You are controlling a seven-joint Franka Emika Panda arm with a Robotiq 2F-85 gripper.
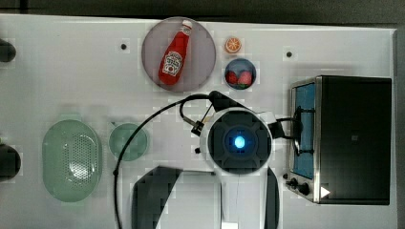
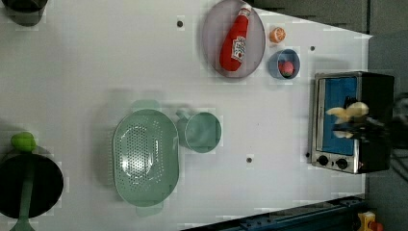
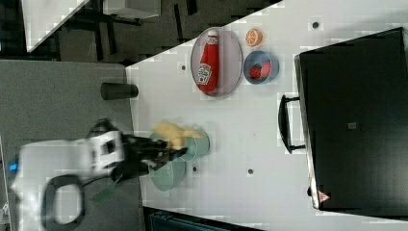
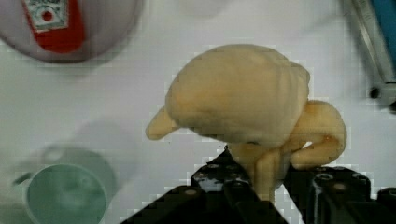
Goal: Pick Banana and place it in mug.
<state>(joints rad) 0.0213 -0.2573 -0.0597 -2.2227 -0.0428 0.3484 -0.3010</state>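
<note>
The bench [image 1: 71, 71] is white and smooth, with small dark holes; dark floor lies beyond its edge in the right view; the end effector [image 4: 261, 186], partly closed, grips the banana [image 4: 243, 102] above the bench; the mug [image 1: 128, 141] stands just beside the basket [image 1: 71, 160].

Panda arm raised above the table, gripper [image 4: 259, 179] clamped on the banana [image 4: 243, 100]

In the top view the wrist flange faces the camera and hides the fingers below it. The right view shows the white forearm reaching level from the right view's left, black fingers [image 3: 161, 150] pinching the pale fruit. In the left view the gripper hangs at the left view's right with the banana between its jaws
</note>
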